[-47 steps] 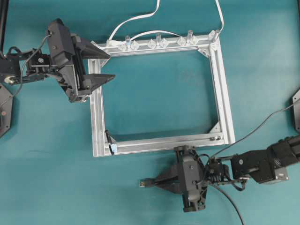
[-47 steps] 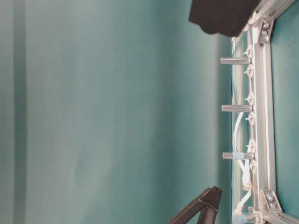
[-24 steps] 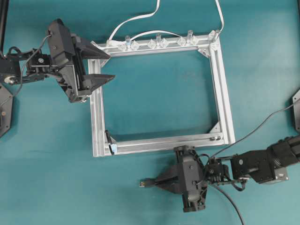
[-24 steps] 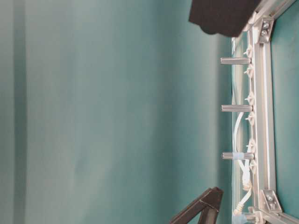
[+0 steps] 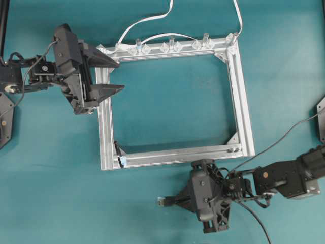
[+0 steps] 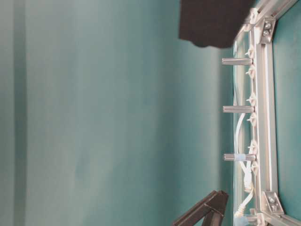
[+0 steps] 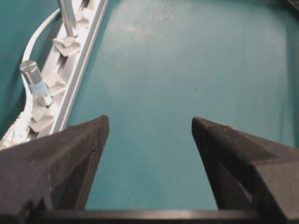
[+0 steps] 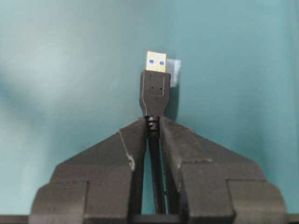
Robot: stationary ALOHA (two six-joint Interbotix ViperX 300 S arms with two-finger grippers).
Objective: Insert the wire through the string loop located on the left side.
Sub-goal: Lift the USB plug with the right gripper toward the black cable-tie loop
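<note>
Threading is not yet begun: the wire is pinched just behind its plug by the right gripper, below the frame and well apart from the loop at its lower-left corner. Bare table (wide, uncluttered) lies between — only the frame's bottom rail borders the approach. The left gripper is spread wide, holding nothing, over the left rail.

Frame: silver rectangle, centre of picture.
String loop: frame's lower left corner.
Left gripper: upper left, jaws wide over frame's left rail.
Right gripper: lower centre, pinching the wire, plug pointing left.
</note>
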